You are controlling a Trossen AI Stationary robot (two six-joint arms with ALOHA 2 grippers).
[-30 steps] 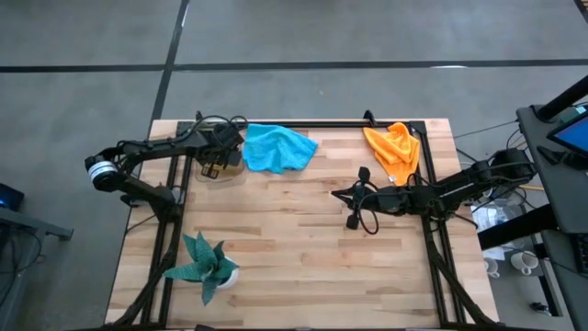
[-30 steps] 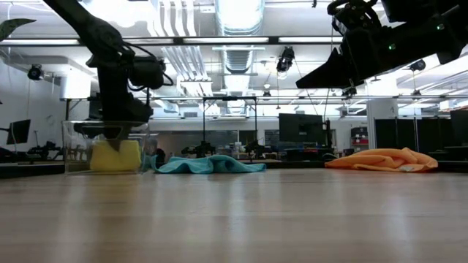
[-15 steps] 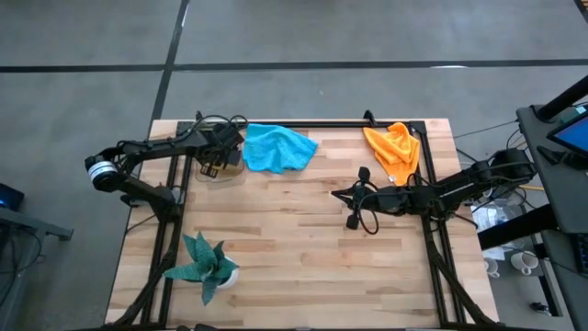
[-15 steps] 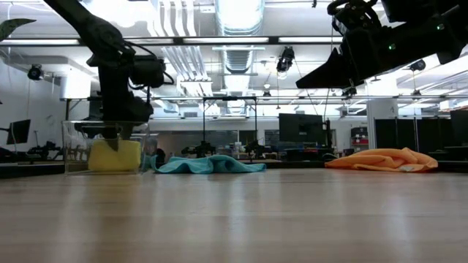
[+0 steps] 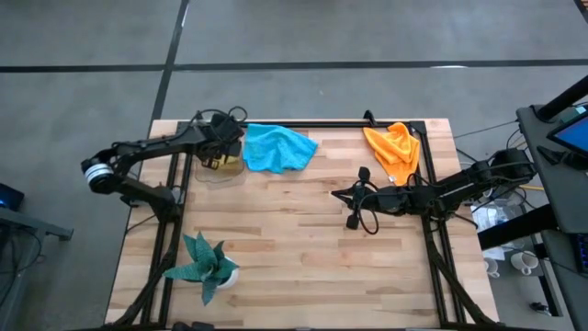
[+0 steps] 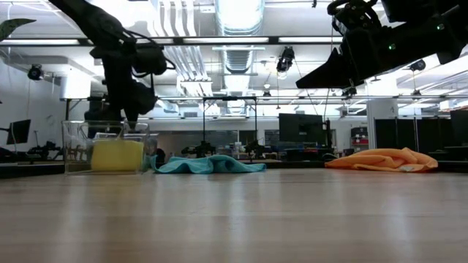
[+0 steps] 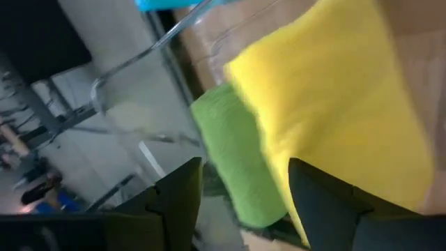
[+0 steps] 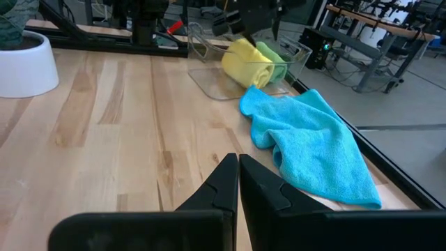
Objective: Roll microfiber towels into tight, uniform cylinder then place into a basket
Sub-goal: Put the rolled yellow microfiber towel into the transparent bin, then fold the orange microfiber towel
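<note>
The clear basket [image 5: 219,168] stands at the table's far left and holds a rolled yellow towel [image 6: 117,155] and a rolled lime green towel [image 8: 274,61] side by side. My left gripper [image 7: 244,171] hovers open just above the basket [image 6: 110,150]. Both rolls, the yellow towel [image 7: 334,104] and the green towel [image 7: 237,153], show below its fingers. A blue towel [image 5: 277,148] lies loose and crumpled beside the basket. At the far right an orange towel [image 5: 395,152] lies crumpled. My right gripper [image 8: 237,183] waits shut above the table's middle right [image 5: 354,197].
A teal spiky plant in a white pot [image 5: 206,268] stands near the front left. A black metal frame [image 5: 322,125] runs along the far edge and down both sides. Bare wood [image 5: 294,239] lies between the plant and the right arm.
My left gripper has let go of the yellow roll and has risen out of the basket, tipping a little. The yellow towel stays lying in the basket beside the green one.
</note>
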